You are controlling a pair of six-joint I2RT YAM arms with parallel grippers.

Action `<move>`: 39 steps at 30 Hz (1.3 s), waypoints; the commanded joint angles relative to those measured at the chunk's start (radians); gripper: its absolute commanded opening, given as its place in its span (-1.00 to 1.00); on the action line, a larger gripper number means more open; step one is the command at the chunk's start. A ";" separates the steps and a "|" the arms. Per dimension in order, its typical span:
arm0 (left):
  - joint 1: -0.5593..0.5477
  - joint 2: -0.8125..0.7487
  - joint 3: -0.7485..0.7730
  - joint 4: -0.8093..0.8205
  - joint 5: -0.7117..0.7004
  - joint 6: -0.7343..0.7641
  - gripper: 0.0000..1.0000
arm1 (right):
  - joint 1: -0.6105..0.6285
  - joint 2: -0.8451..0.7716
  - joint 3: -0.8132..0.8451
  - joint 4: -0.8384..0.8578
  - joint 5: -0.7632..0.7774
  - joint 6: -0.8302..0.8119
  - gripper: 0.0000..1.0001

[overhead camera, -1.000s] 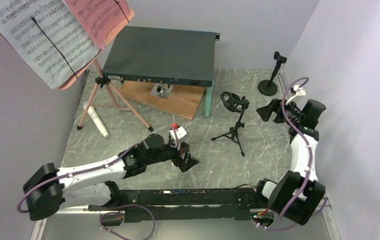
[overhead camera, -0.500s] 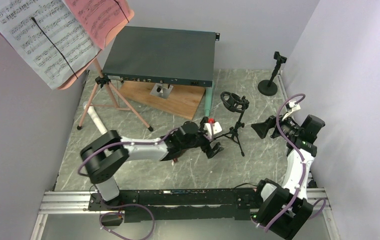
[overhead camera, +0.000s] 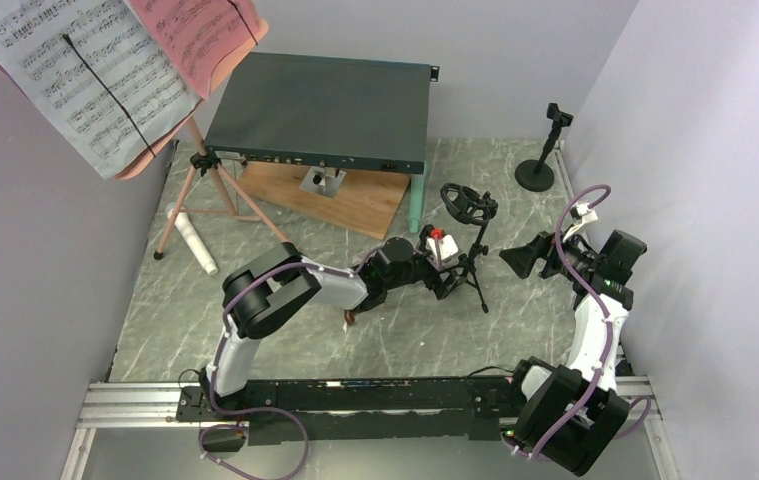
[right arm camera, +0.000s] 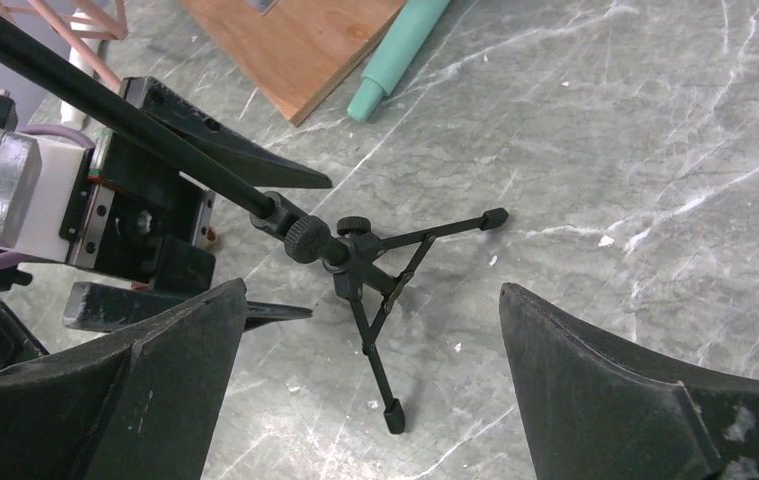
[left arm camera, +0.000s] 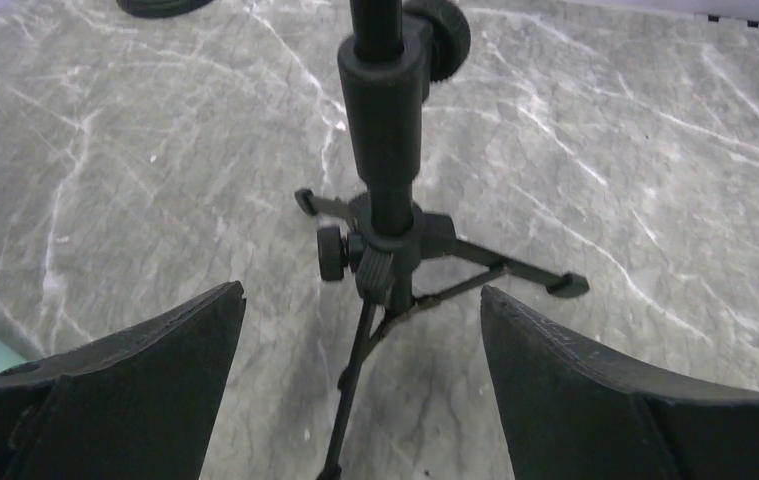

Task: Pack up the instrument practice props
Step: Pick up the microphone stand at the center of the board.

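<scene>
Item inspected: black tripod mic mount [overhead camera: 470, 255], standing mid-desk, just right of centre on the grey marbled desk [overhead camera: 255, 330].

Orientation: the long axis is upright. The post [left arm camera: 387, 150] rises from a small hub, and a ring-shaped cradle tops it in the overhead view. Three thin legs splay outward from the hub, and their capped feet rest on the desk.

Appearance: matte black throughout, with a thicker sleeve on the upper post, a clamping knob at the hub and another higher up.

Relation to left claw [overhead camera: 452, 283]: the claw is released, its fingers [left arm camera: 155, 380] spread wide. The post stands centred on the gap, just ahead of the fingertips, and neither finger touches it.

Relation to right claw [overhead camera: 515, 260]: also released and holding nothing. It faces the same mount [right arm camera: 355, 260] from the right and stands apart from it.

Nearby: a mint microphone [overhead camera: 416, 210] lies beyond the mount, beside a wooden board [overhead camera: 345, 205]. A second black mount on a round base [overhead camera: 543, 155] stands at the far right corner, well apart.
</scene>
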 commanded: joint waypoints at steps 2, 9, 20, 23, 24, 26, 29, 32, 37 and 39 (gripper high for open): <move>-0.001 0.046 0.119 0.104 0.015 -0.003 0.80 | -0.005 -0.011 0.035 0.027 -0.045 0.006 0.99; -0.001 0.081 0.176 0.088 0.016 -0.033 0.60 | -0.005 -0.008 0.032 0.033 -0.050 0.010 0.99; -0.007 0.103 0.222 0.063 0.041 -0.063 -0.12 | -0.005 -0.005 0.029 0.031 -0.081 0.004 0.99; -0.006 0.087 0.209 0.065 0.055 -0.063 -0.67 | -0.005 -0.001 0.035 0.013 -0.091 -0.015 0.99; -0.006 0.075 0.200 0.062 0.058 -0.062 -0.84 | -0.004 0.002 0.035 0.008 -0.094 -0.021 0.99; -0.006 0.042 0.173 0.057 0.072 -0.102 -1.00 | -0.004 0.012 0.044 -0.018 -0.105 -0.042 0.99; -0.006 -0.029 0.086 0.086 0.091 -0.117 -1.00 | 0.001 0.044 0.066 -0.090 -0.157 -0.098 0.98; -0.005 -0.113 -0.007 0.084 0.107 -0.113 -1.00 | 0.027 0.091 0.104 -0.216 -0.212 -0.203 0.98; 0.009 -0.221 -0.088 -0.014 0.198 -0.123 -1.00 | 0.153 0.163 0.131 -0.339 -0.241 -0.315 0.94; 0.014 -0.247 -0.124 -0.001 0.223 -0.137 -1.00 | 0.204 0.182 0.119 -0.326 -0.276 -0.295 0.93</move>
